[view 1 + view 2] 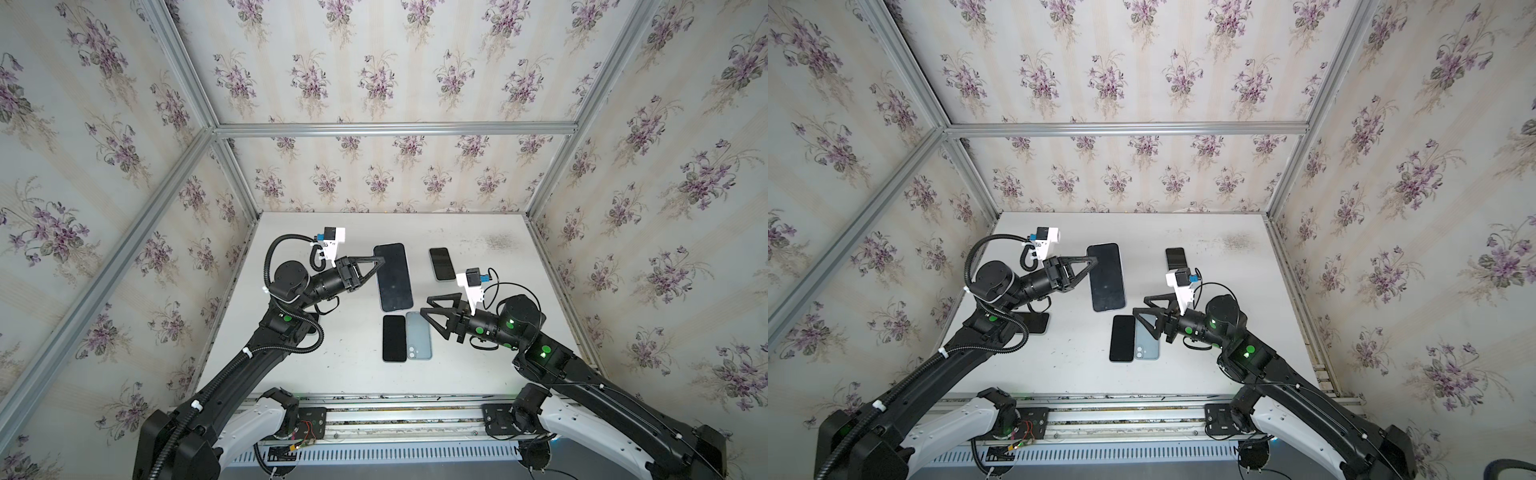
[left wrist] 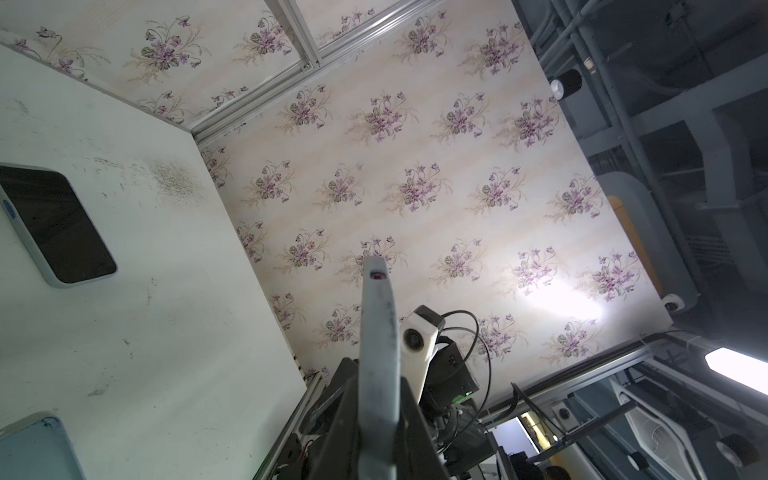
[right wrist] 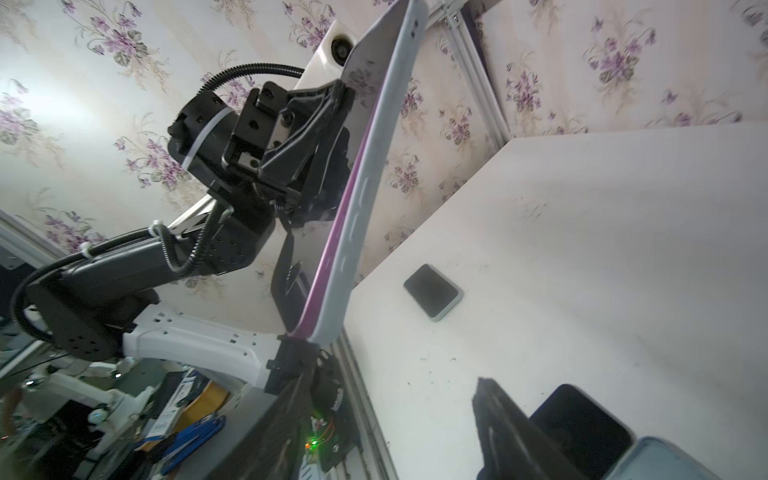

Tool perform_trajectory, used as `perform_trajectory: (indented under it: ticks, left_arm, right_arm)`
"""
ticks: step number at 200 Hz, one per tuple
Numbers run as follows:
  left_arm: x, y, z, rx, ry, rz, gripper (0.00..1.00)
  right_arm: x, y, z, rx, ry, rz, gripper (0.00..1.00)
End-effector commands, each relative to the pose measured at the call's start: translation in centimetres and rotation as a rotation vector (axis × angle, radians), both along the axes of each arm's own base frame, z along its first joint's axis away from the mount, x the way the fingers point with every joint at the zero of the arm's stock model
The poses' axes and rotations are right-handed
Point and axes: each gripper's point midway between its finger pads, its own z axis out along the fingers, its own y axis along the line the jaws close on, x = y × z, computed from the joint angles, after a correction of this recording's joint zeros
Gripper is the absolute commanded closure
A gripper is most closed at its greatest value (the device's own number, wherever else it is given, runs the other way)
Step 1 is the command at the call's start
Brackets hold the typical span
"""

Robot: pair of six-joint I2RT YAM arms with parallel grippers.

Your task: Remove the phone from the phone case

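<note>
In both top views a large phone (image 1: 392, 276) (image 1: 1106, 278), screen up, sits in a pale grey case and hangs above the white table. My left gripper (image 1: 381, 259) (image 1: 1095, 260) is shut on its left long edge near the far corner. The left wrist view shows the case's edge (image 2: 378, 353) clamped between the jaws. In the right wrist view the phone's purple edge (image 3: 332, 245) shows along the grey case (image 3: 361, 187). My right gripper (image 1: 425, 305) (image 1: 1139, 304) (image 3: 395, 399) stands open and holds nothing, just right of the phone's near end.
A black phone (image 1: 394, 338) and a pale blue phone lying back up (image 1: 419, 334) rest side by side under my right gripper. A small cased phone (image 1: 441, 264) lies further back. Another dark phone (image 1: 1034, 322) lies under the left arm. Papered walls enclose the table (image 1: 490, 232).
</note>
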Motion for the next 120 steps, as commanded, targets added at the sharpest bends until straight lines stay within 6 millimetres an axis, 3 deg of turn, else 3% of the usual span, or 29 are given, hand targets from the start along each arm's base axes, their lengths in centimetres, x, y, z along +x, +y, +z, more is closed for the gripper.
perform_trajectory:
  ticks: [1,31,120]
  left_arm:
    - [-0.5,0.7,3.0,-0.131,-0.039,0.006,1.00]
    - [-0.5,0.9,2.7,-0.137,-0.035,0.015,1.00]
    - [-0.9,0.4,2.7,-0.142,-0.046,0.001,1.00]
  right_arm:
    - [-1.3,0.4,2.3,0.124,0.011,0.076,0.32]
    - [-1.7,0.6,3.1,0.182,0.007,0.110,0.32]
    - [-0.6,2.6,2.9,0.210,0.035,0.144,0.32]
